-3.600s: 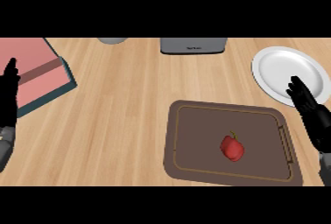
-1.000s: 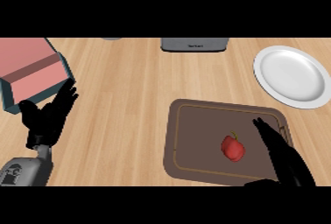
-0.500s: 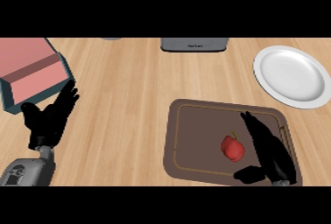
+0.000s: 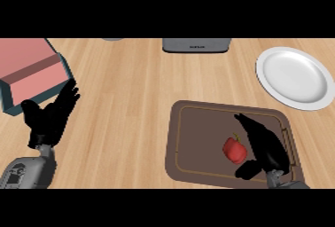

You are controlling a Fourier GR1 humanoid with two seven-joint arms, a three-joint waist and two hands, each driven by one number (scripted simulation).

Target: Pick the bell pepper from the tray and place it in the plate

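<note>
Red bell pepper (image 4: 234, 150) on tray (image 4: 196, 142), long axis front-to-back, stem away; right robot hand (image 4: 267, 146) alongside (fingers (image 4: 254, 128) straight).

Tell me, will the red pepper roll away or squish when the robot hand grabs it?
It may roll a little: the pepper looks rounded and rests loose on the flat tray. It probably won't squish, since it looks plump and holds its shape. It seems small beside the open right robot hand, so it is likely light.
</note>
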